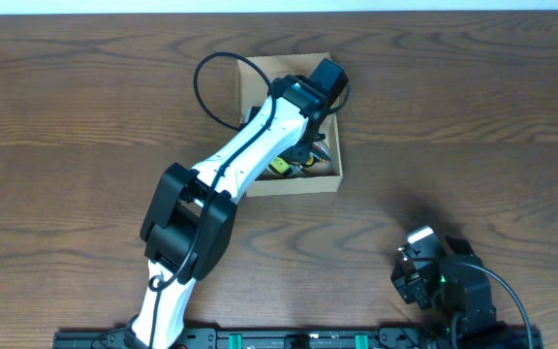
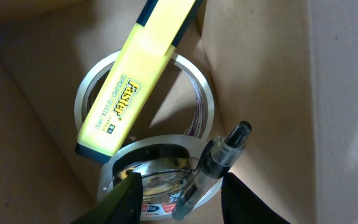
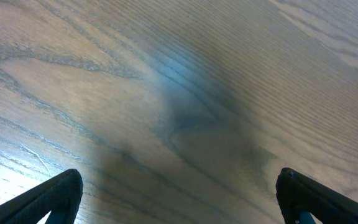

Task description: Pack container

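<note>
The container, a small tan cardboard box, sits at the table's middle back. My left gripper reaches down into it. In the left wrist view, my left gripper is open, and a clear pen with a black cap lies loose between the fingers, touching neither. The pen rests on a clear tape roll. A second tape ring lies behind it, and a yellow highlighter leans across both. My right gripper hovers at the front right; it is open over bare wood.
The box's cardboard walls close in tightly on both sides of the left fingers. The left arm's black cable loops over the table left of the box. Wood tabletop surrounds the box.
</note>
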Controlling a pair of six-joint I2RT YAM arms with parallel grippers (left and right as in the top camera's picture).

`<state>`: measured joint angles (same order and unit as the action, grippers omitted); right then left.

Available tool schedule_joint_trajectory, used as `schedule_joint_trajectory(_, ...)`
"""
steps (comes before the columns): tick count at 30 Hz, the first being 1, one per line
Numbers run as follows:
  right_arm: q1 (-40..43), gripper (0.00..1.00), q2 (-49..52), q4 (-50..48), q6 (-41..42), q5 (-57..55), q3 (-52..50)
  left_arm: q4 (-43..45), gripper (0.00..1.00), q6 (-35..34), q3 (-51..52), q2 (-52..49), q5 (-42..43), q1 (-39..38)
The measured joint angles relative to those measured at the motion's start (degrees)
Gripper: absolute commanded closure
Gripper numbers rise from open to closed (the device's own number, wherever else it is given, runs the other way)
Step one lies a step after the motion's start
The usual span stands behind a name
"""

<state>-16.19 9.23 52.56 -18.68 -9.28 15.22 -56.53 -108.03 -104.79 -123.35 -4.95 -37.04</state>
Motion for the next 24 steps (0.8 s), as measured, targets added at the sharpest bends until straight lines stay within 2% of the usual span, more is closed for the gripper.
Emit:
schedule_joint_trajectory(6, 0.0, 0.01, 0.0, 0.0, 0.0, 0.0, 0.0, -1.6, 0.33, 1.8, 0.0, 3.0, -2.6, 0.0)
schedule_joint_trajectory(8, 0.0, 0.01, 0.0, 0.0, 0.0, 0.0, 0.0, -3.5, 0.15, 3.3, 0.0, 6.3, -4.2, 0.0)
schedule_joint_trajectory(10, 0.0, 0.01, 0.0, 0.0, 0.0, 0.0, 0.0, -5.6, 0.12, 4.2, 0.0, 10.9, -6.2, 0.0)
schedule_joint_trajectory(12, 0.0, 0.01, 0.0, 0.0, 0.0, 0.0, 0.0, -8.0, 0.02, 5.0, 0.0, 15.5, -8.5, 0.0)
schedule_joint_trajectory(13, 0.0, 0.01, 0.0, 0.0, 0.0, 0.0, 0.0, -9.2, 0.05, 5.4, 0.0, 17.4, -9.6, 0.0)
schedule_joint_trajectory(19, 0.0, 0.01, 0.0, 0.0, 0.0, 0.0, 0.0, -19.6, 0.05, 6.9, 0.0, 24.2, -17.2, 0.0)
schedule_joint_trajectory(24, 0.0, 0.01, 0.0, 0.0, 0.0, 0.0, 0.0, -25.8, 0.05, 14.3, 0.0, 24.7, -22.6, 0.0)
